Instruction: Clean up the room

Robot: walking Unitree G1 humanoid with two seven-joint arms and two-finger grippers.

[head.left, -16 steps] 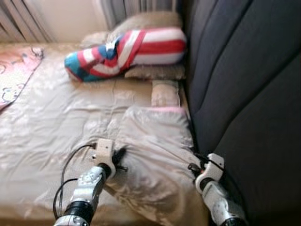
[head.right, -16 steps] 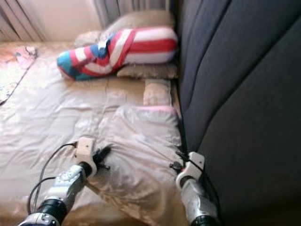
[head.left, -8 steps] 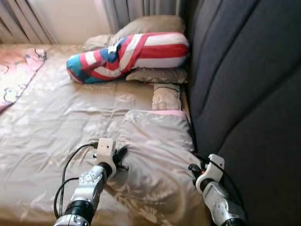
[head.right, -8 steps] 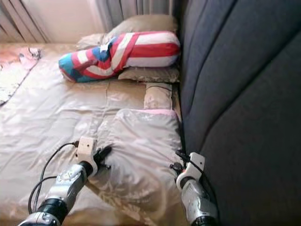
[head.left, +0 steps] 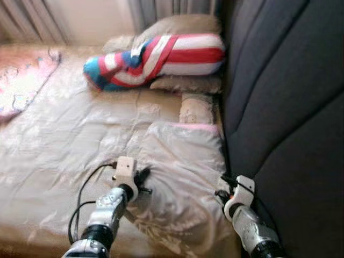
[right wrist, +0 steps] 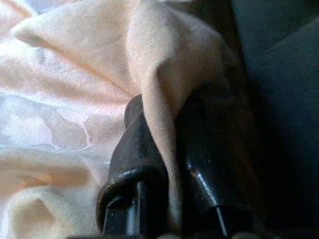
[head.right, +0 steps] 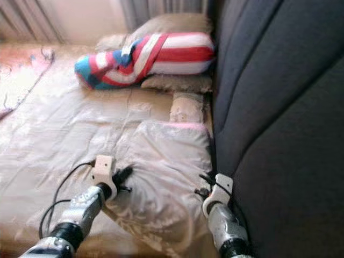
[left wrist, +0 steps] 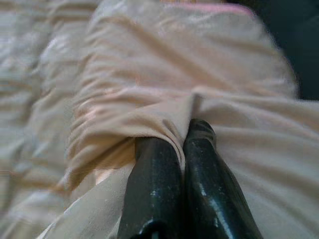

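Blanket (head.left: 183, 161) pinched by left claw (left wrist: 185, 137) and right claw (right wrist: 167, 124).

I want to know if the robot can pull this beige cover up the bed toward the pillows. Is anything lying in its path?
Both grippers, left gripper and right gripper, are pinching the beige cover. Ahead of the fold, a small beige cushion lies beside the dark headboard, with the striped pillow beyond it.

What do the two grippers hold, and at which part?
Both hold the beige cover: left gripper pinches a fold at its left edge, right gripper its right edge.
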